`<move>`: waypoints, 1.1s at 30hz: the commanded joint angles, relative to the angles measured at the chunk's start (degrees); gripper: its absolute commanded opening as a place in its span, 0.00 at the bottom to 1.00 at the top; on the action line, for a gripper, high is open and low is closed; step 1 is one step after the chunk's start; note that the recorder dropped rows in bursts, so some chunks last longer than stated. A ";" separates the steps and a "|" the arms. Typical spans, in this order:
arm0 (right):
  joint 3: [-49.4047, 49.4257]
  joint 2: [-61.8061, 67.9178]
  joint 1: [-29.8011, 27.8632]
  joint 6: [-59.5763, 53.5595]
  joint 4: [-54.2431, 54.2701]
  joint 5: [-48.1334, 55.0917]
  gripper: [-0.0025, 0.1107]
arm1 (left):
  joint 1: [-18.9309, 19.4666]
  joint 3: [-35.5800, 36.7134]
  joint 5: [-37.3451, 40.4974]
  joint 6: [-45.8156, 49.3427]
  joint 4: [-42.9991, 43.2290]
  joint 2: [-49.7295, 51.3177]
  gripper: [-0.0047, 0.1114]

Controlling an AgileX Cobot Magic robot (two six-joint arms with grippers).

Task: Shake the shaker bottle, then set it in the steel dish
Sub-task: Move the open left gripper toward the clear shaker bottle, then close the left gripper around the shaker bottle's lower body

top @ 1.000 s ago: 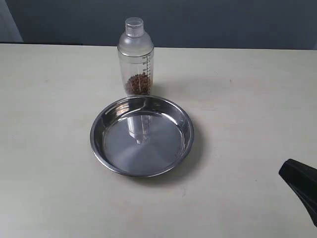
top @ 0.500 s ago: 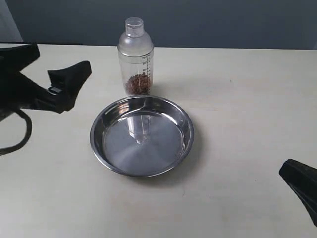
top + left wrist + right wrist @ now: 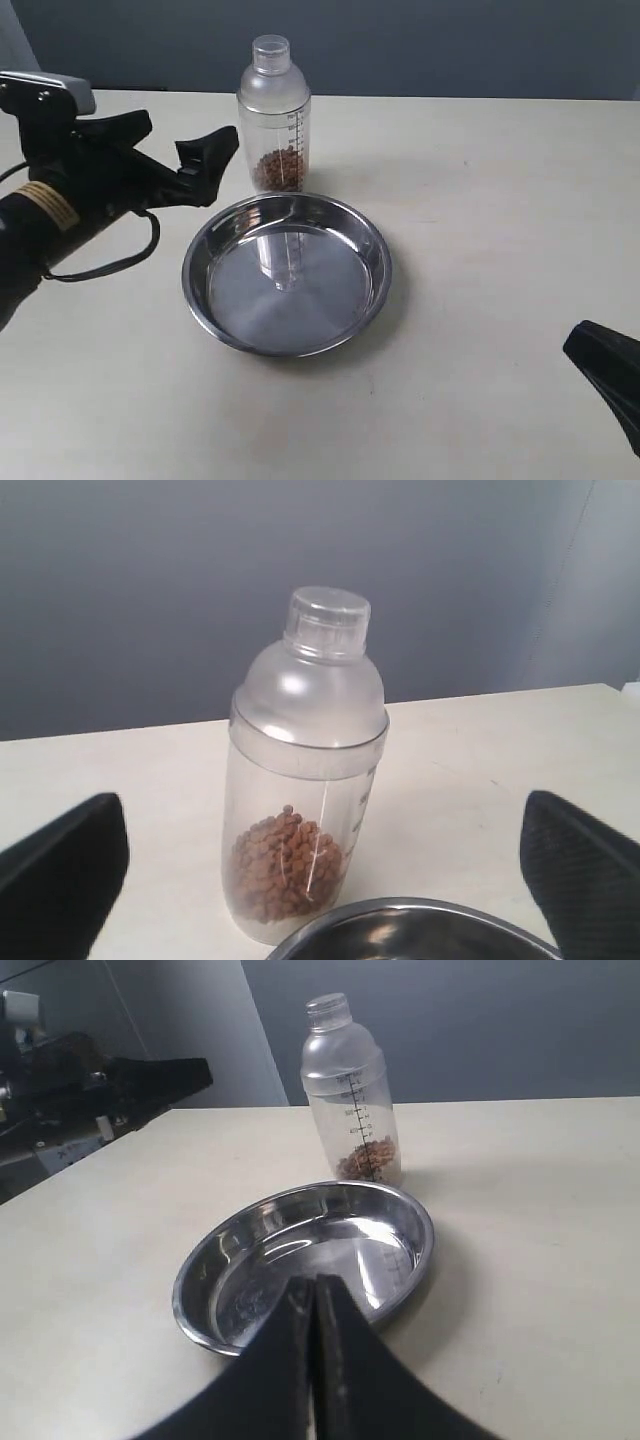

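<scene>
Pale table (image 3: 480,180) holds the shaker bottle (image 3: 274,130), standing straight up at 12 o'clock of the steel dish (image 3: 186,275). Left gripper (image 3: 183,132), jaws wide apart, is nearer, bottle at its 3 o'clock. Right gripper (image 3: 316,1290) is pressed together, far off.

bottle (image 3: 274,125): clear, frosted dome, capped, brown grains low, upright, just ahead of left claw (image 3: 186,138) | dish (image 3: 196,292): round shiny steel, flat, near claw, beside bottle

Raised exterior and low wrist cameras share the shaker bottle (image 3: 273,120).
</scene>
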 commanded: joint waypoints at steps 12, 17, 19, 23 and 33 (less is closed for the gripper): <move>0.09 -0.21 -0.04 -0.20 0.19 -0.48 0.01 | -1.69 -11.07 3.86 -1.73 0.21 14.48 0.95; 0.09 -0.21 -0.04 -0.20 0.19 -2.92 0.01 | -1.69 -14.67 3.50 -0.68 0.81 17.21 0.95; 0.09 -0.21 -0.04 -0.20 0.19 -3.79 0.01 | -1.69 -15.85 3.04 -0.54 0.81 18.70 0.95; 0.09 -0.21 -0.04 -0.20 0.19 -5.13 0.01 | -1.69 -18.30 3.04 -0.54 0.93 22.21 0.95; 0.09 -0.21 -0.04 -0.20 0.19 -5.86 0.01 | -1.69 -23.45 2.65 0.19 1.06 26.67 0.95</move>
